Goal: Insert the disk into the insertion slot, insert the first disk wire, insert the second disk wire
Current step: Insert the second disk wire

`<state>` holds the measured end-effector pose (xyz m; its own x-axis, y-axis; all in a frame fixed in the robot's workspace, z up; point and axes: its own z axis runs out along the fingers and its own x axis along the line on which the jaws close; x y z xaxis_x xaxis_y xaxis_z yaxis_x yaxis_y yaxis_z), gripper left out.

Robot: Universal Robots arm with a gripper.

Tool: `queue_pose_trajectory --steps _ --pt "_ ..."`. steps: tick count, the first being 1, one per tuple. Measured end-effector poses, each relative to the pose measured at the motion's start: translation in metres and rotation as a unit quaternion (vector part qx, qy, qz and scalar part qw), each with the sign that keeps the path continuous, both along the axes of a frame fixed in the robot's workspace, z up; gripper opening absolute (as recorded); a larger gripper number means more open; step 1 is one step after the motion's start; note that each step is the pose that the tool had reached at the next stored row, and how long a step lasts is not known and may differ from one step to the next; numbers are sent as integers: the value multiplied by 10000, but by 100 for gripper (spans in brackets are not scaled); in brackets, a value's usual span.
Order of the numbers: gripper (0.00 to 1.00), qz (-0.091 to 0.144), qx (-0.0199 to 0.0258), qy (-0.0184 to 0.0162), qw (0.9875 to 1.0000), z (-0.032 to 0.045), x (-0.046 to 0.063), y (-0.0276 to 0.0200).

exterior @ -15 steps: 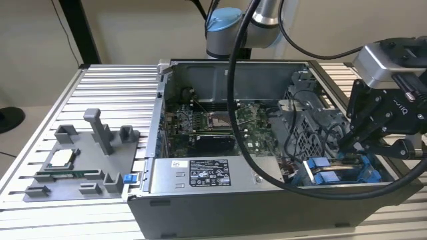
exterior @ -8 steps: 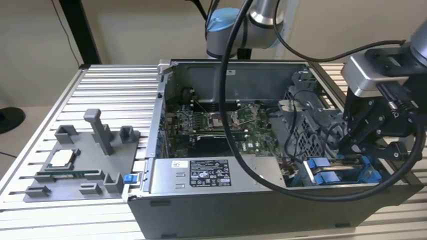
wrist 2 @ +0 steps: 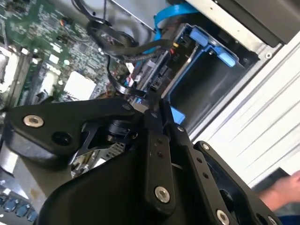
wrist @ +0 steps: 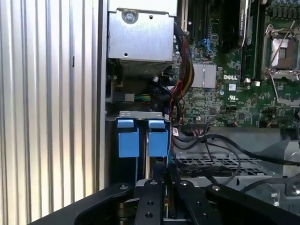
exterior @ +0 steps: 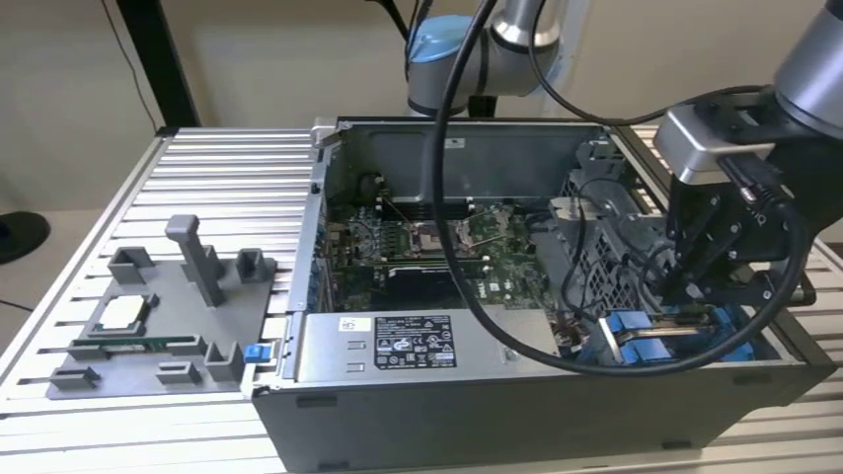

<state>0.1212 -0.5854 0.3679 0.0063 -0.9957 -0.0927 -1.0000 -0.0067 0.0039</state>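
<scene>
The insertion slot point(exterior: 678, 341) sits at the near corner of the open computer case point(exterior: 527, 415) on the exterior view's right, a bay with blue plastic rails beside the grey perforated metal cage point(exterior: 609, 259). In the first wrist view the slot point(wrist: 140, 140) presents two blue tabs side by side against the case wall. In the second wrist view it point(wrist 2: 201, 79) appears as a dark rectangular opening framed in blue, with a bundle of black wires point(wrist 2: 126, 51) and a blue ribbon cable point(wrist 2: 171, 14) just beside it. The disk cannot be made out with certainty in any view; whether it lies seated in the bay cannot be told. The gripper point(exterior: 688, 288) hangs at the slot's inner edge, its tips just beside the blue rails. In both wrist views its black fingers point(wrist 2: 159, 140) stand pressed close together with hardly a gap; in the first wrist view the gripper point(wrist: 165, 185) points just beside the tabs, and a thin dark wire seems to run at the tips, though a grasp cannot be confirmed. The motherboard point(exterior: 435, 252) occupies the case floor, and the grey power-supply box point(exterior: 395, 344) lies along the near wall. The case rests on a ribbed aluminium table point(exterior: 224, 188), with a grey fixture tray point(exterior: 158, 316) near its edge on the exterior view's left.
</scene>
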Motion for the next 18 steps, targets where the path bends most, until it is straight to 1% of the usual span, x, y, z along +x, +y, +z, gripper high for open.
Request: queue_pose_trajectory --steps 1,2,5,9,12,13,16,18 --pt "0 8 -87 -4 10000 -1 -1 5" --pt "0 14 -133 -22 9999 -7 -2 17" --pt "0 31 -134 -123 9998 -31 -1 30" --pt "0 38 -130 -294 9995 -49 -2 41" --pt "0 36 -126 -434 9990 -63 -3 45" --pt "0 36 -126 -450 9989 -64 -3 45" --pt "0 36 -126 -451 9989 -68 -3 46" --pt "0 35 -125 -457 9989 -92 -3 47"
